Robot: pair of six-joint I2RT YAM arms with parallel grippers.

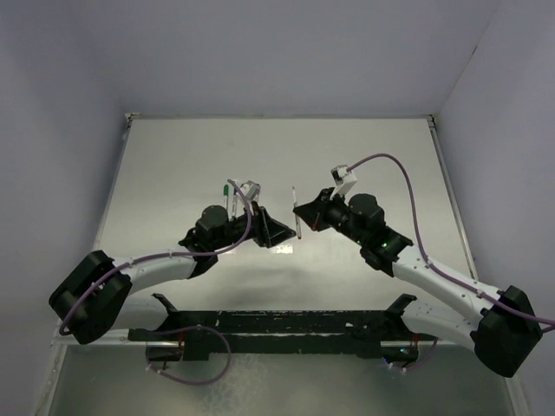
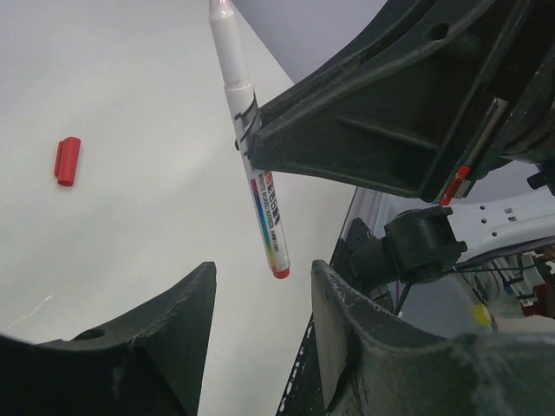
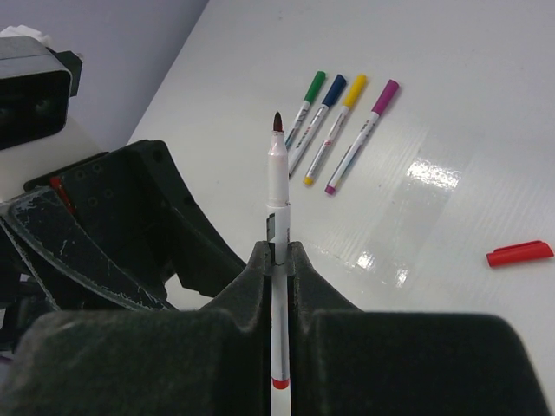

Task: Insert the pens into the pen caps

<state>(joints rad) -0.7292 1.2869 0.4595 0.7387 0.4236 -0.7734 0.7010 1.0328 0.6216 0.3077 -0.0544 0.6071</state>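
Tightly in right claw (image 3: pixel 276 253): red-ended pen (image 3: pixel 277 178).

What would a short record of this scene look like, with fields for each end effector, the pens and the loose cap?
Right end effector: shut on the red pen, tip uncapped
Left end effector: open, empty, near that pen
Red cap: lying loose on the table
Capped pens: green pen, blue pen, yellow pen, purple pen, side by side on the table
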